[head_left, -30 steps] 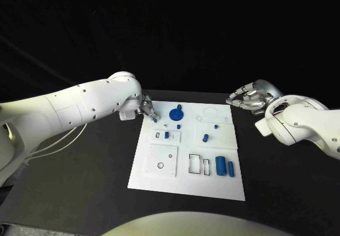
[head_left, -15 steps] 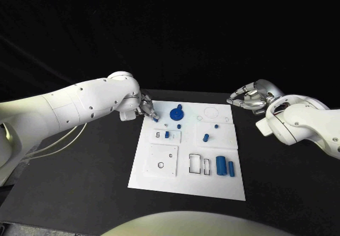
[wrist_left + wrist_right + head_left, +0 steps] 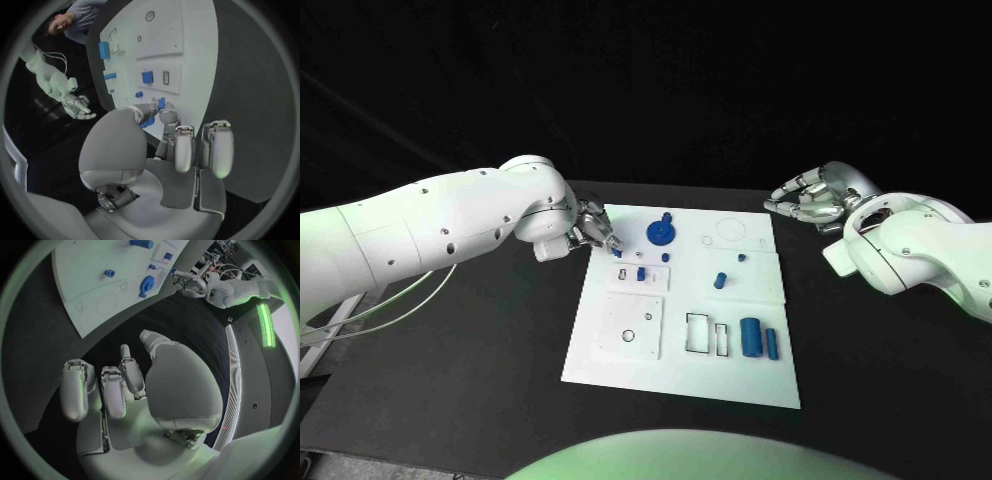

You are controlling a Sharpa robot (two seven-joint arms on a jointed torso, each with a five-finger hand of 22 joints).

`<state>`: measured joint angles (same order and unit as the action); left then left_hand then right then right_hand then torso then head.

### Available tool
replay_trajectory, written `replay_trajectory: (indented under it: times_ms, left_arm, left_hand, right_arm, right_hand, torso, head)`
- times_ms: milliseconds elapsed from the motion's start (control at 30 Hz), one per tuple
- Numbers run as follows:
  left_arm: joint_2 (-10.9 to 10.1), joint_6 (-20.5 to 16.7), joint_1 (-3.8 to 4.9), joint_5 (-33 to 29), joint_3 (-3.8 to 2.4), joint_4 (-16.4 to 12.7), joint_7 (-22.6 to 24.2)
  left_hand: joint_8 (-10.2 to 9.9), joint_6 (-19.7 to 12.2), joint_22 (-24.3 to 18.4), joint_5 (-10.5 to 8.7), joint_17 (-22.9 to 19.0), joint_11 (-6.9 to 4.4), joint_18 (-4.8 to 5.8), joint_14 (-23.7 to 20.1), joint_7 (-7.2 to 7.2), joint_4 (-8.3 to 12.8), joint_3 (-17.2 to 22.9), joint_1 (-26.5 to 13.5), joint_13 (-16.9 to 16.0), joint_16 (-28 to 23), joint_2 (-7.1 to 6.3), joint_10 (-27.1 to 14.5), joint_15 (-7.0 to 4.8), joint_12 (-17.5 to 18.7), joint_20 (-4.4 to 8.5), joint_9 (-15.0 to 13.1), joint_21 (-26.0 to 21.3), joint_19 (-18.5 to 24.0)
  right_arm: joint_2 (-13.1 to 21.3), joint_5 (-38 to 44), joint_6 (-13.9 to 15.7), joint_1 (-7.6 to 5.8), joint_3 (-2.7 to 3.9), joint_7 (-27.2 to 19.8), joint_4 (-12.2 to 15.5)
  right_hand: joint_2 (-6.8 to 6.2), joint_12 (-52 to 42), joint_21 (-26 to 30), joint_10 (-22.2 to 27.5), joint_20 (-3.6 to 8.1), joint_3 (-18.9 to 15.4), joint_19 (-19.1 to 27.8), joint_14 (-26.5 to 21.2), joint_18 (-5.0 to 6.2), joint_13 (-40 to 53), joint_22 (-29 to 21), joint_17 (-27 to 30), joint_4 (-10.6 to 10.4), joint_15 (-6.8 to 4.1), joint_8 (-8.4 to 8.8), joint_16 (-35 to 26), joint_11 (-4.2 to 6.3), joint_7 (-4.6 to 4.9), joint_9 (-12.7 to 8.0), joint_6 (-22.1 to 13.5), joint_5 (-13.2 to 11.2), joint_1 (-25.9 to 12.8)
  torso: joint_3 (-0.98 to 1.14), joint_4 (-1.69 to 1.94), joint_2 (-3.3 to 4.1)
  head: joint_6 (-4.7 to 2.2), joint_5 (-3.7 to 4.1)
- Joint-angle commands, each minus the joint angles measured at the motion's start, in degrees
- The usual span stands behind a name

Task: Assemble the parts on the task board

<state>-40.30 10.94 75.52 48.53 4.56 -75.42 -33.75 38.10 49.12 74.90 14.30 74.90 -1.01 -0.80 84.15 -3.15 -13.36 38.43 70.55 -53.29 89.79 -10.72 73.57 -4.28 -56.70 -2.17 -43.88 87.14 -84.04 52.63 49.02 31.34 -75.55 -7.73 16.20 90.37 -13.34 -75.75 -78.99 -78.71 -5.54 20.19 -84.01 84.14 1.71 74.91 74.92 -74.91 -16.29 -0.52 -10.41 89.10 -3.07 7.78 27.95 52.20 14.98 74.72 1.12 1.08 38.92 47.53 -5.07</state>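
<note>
From the head view, the left hand (image 3: 594,232) pinches a small blue part (image 3: 616,244) over the far left corner of the task board (image 3: 682,375), its arm hiding the worktop (image 3: 473,350) behind. The right hand (image 3: 808,203) hovers off the board's far corner, fingers curled, holding nothing. The left wrist view shows the pinched part (image 3: 161,103) at the fingertips (image 3: 167,116). The right wrist view shows curled fingers (image 3: 112,390) above bare worktop.

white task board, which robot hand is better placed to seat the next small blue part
Left. The left robot hand is at the white task board's far left corner, pinching a small blue part. The right robot hand hangs off the board's far right corner, fingers curled, holding nothing.
</note>
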Motion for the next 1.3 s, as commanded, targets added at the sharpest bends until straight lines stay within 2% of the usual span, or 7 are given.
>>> replay_trajectory:
  times_ms: [33,100,200,467,633,933,1300]
  left_arm:
    - [-1.2,-3.7,-0.64,-0.2,-0.05,-2.4,0.4]
    - [-1.9,-4.3,-1.01,0.6,-0.06,-3.5,0.5]
    - [-2.7,-5.0,-1.51,1.7,-0.06,-4.8,0.7]
    - [-3.5,-6.2,-2.88,5.4,-0.05,-6.8,1.1]
    - [-3.7,-7.0,-3.95,7.5,-0.06,-7.9,1.5]
    - [-3.5,-7.0,-4.31,8.7,-0.06,-8.9,1.6]
    - [-3.5,-5.1,-4.36,9.5,-0.06,-9.1,0.8]
  left_hand:
    - [0.8,0.0,13.7,1.40,15.1,-0.28,-0.01,5.9,0.48,6.8,7.1,-1.1,-0.1,0.2,-0.19,0.4,0.01,-0.2,-0.10,-5.4,-0.1,-4.0]
    - [1.4,0.1,13.7,2.82,15.1,-0.39,0.00,5.9,0.58,7.4,7.6,-1.8,-0.2,0.2,-0.51,0.8,-0.09,-0.4,-0.01,-5.4,-0.1,-4.1]
    - [1.6,0.2,13.7,3.28,15.1,-0.42,0.01,5.9,0.62,7.6,7.8,-2.0,-0.3,0.2,-0.59,0.9,-0.13,-0.6,0.03,-5.4,-0.1,-4.1]
    - [1.7,0.2,13.8,3.56,15.1,-0.46,0.02,5.9,0.65,7.7,8.0,-2.1,-0.2,0.2,-0.56,1.0,-0.16,-0.6,0.06,-5.4,0.0,-4.1]
    - [1.9,0.3,13.8,3.69,15.1,-0.50,0.02,5.9,0.68,7.9,8.2,-2.2,-0.3,0.2,-0.57,1.1,-0.20,-0.7,0.09,-5.4,0.0,-4.1]
    - [2.0,0.3,13.8,3.73,15.1,-0.50,0.02,5.9,0.69,8.0,8.3,-2.3,-0.4,0.2,-0.59,1.1,-0.22,-0.8,0.11,-5.4,0.0,-4.1]
    - [2.1,0.4,13.8,3.76,15.1,-0.51,0.03,5.9,0.70,8.1,8.5,-2.3,-0.3,0.2,-0.62,1.2,-0.24,-0.7,0.13,-5.4,0.0,-4.1]
  right_arm:
    - [0.0,0.1,-0.7,0.05,0.00,-0.5,-0.1]
    - [0.0,0.1,-0.7,0.08,0.00,-0.5,-0.1]
    - [0.2,-0.1,-0.7,0.20,0.00,-0.5,0.1]
    - [0.2,-0.3,-0.8,0.43,0.00,-0.5,0.1]
    - [0.3,-0.3,-0.8,0.51,0.00,-0.5,0.1]
    - [0.2,-0.3,-0.9,0.56,0.00,-0.5,0.1]
    - [0.3,-0.3,-0.9,0.58,0.00,-0.4,0.1]
  right_hand:
    - [-0.06,0.2,0.3,0.2,0.27,0.4,-0.2,5.3,0.96,0.7,10.0,-12.9,0.0,-0.42,-0.32,-0.3,0.09,-0.14,0.1,-0.4,0.2,-0.5]
    - [-0.06,0.2,0.3,0.2,0.27,0.4,-0.2,5.3,0.96,0.7,10.0,-12.9,0.0,-0.42,-0.32,-0.3,0.09,-0.14,0.1,-0.4,0.2,-0.5]
    - [0.05,0.1,0.3,0.2,0.27,0.4,-0.2,5.3,0.96,0.7,10.0,-12.9,-0.1,-0.42,-0.37,-0.3,0.07,-0.14,0.2,-0.4,0.1,-0.7]
    - [0.10,0.2,0.4,0.2,0.28,0.5,-0.2,5.3,0.96,0.6,10.0,-12.9,-0.1,-0.42,-0.38,-0.3,0.07,-0.13,0.2,-0.4,0.1,-0.7]
    - [0.13,0.2,0.4,0.2,0.28,0.5,-0.1,5.2,0.98,0.6,9.9,-12.8,-0.1,-0.42,-0.39,-0.3,0.08,-0.14,0.2,-0.4,0.1,-0.8]
    - [0.13,0.2,0.4,0.2,0.28,0.5,-0.1,5.2,0.98,0.6,9.9,-12.8,-0.1,-0.42,-0.39,-0.3,0.08,-0.14,0.2,-0.4,0.1,-0.8]
    - [0.13,0.2,0.4,0.2,0.28,0.5,-0.1,5.2,0.98,0.6,9.9,-12.8,-0.1,-0.42,-0.39,-0.3,0.08,-0.14,0.2,-0.4,0.1,-0.8]
  torso:
    - [-0.07,0.10,-0.02]
    - [-0.07,0.11,-0.05]
    - [-0.07,0.04,-0.05]
    - [-0.08,-0.17,0.06]
    - [-0.10,-0.10,0.12]
    - [-0.07,-0.21,0.17]
    - [-0.02,-0.14,0.12]
  head:
    - [0.08,-0.28]
    - [0.21,-0.33]
    - [0.09,-0.42]
    - [-0.10,-0.69]
    - [-0.26,-0.62]
    - [-0.07,-0.83]
    - [0.25,-0.83]
